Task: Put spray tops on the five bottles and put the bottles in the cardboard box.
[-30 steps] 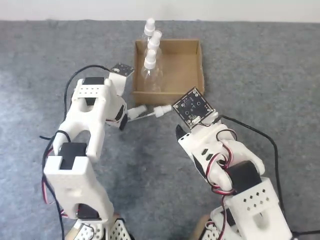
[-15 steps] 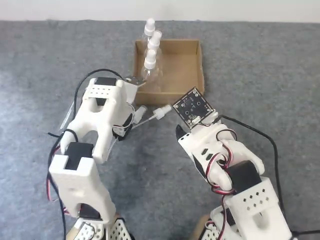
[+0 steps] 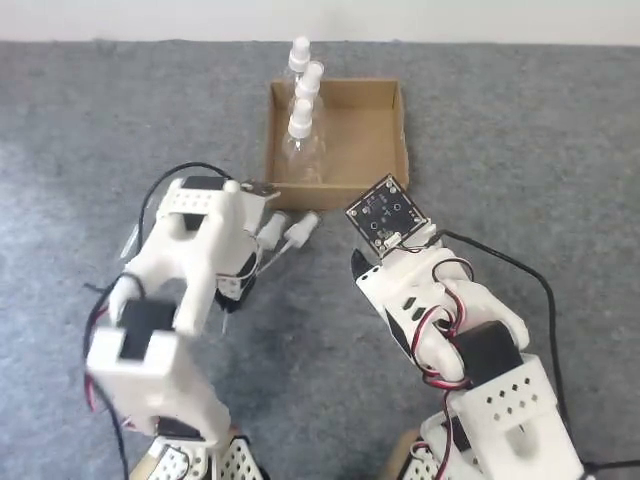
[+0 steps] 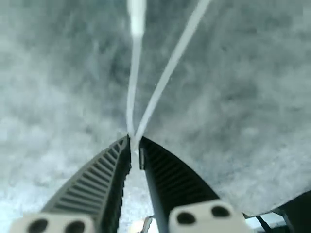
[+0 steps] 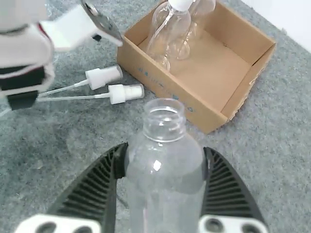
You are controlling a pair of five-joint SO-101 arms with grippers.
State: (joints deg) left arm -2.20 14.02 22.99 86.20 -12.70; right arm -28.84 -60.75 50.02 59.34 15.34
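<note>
Just before the cardboard box [image 5: 167, 101], the right gripper [image 5: 164, 154] clamps an open-necked bottle [image 5: 163, 182] while the left gripper [image 4: 134, 143], pinched shut on the tubes [image 4: 167, 73] of both spray tops [image 5: 125, 91], should ideally lift just one and thread it squarely into the neck; capped bottles [image 3: 303, 140] stand inside the box.

A robotics lab bench is indicated: grey felt [image 3: 520, 130] is laid out, exposed servo wiring [image 3: 437, 335] is seen.

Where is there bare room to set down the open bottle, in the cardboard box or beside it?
In the cardboard box, the right half of the floor is bare; three capped bottles crowd its left wall. Carpet right of the box is free too. Crowded in front: two spray tops, tubes in the left jaws, and the open bottle in the right jaws.
</note>
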